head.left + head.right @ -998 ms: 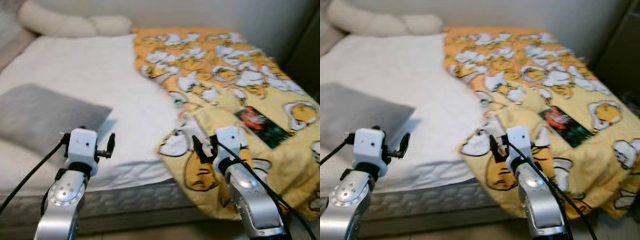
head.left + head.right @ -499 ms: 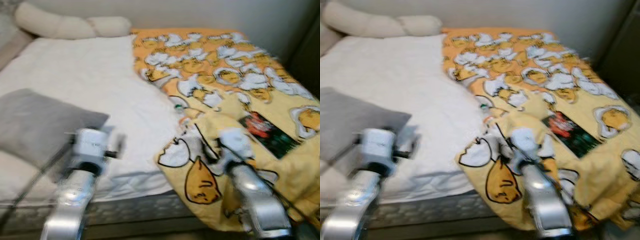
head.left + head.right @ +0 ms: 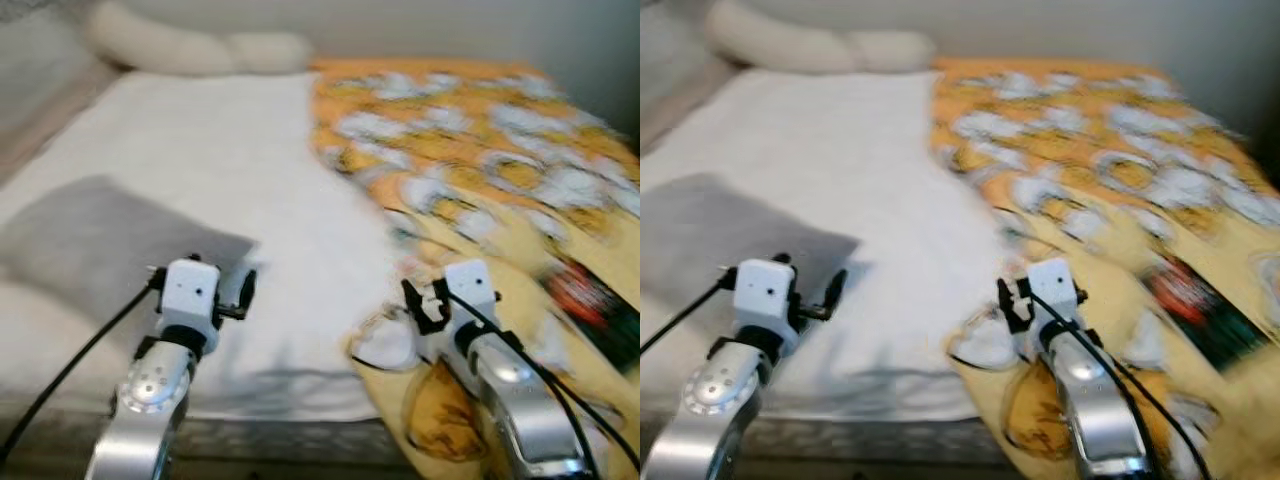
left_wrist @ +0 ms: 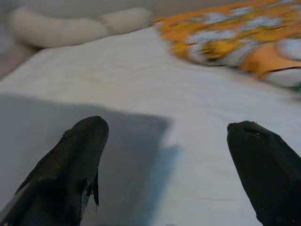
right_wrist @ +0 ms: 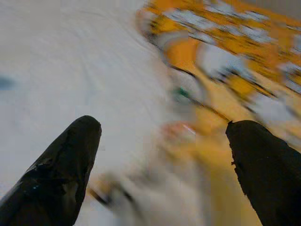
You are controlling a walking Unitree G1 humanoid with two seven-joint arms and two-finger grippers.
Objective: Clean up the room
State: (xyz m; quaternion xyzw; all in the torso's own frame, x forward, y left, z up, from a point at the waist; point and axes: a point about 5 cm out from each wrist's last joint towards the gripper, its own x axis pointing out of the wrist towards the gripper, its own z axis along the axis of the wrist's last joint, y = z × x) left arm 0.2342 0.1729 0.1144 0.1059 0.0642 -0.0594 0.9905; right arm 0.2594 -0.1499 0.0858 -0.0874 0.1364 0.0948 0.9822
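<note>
While the yellow patterned blanket is lying bunched and uneven over the right half of the frame, the tidying is looking barely begun. A grey pillow is sitting askew at the left edge of the white mattress, a long cream bolster is resting along the top, and a dark flat item, too blurred to identify, is lying on the blanket at lower right. Spreading the blanket is probably what remains. The left gripper is hovering low at lower left over the pillow's corner, fingers spread wide and empty. The right gripper is reaching at lower centre toward the blanket's near edge, also gaping wide, holding nothing.
</note>
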